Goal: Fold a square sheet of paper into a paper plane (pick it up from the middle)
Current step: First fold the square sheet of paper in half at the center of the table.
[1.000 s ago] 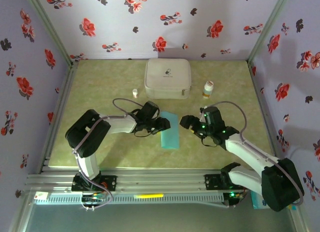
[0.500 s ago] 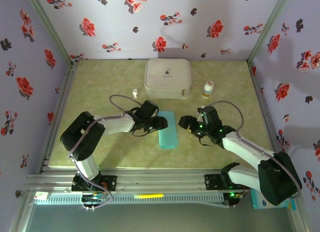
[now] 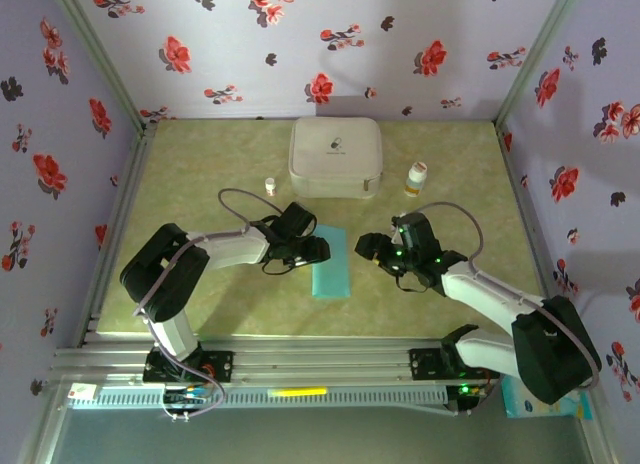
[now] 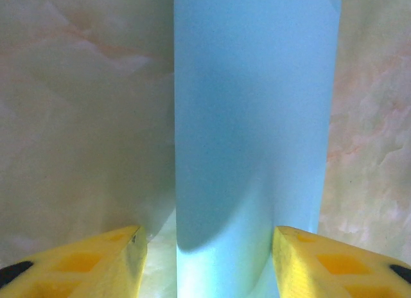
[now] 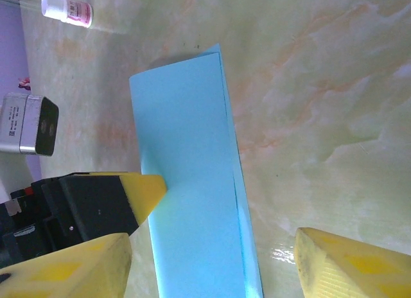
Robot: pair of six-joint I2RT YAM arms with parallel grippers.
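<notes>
Left gripper, jaws apart, touches the left long edge of the thin light blue-teal paper sheet (folded narrow, long axis near-to-far); right gripper, also apart, hovers just beside.

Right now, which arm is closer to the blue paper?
Left. The left fingers touch the blue paper at its left edge; the right fingers hover slightly off its right edge.

The light blue-teal folded paper sheet, on a marbled yellow-green tabletop before the white rounded case, sits among lilac walls with red flowers.
</notes>
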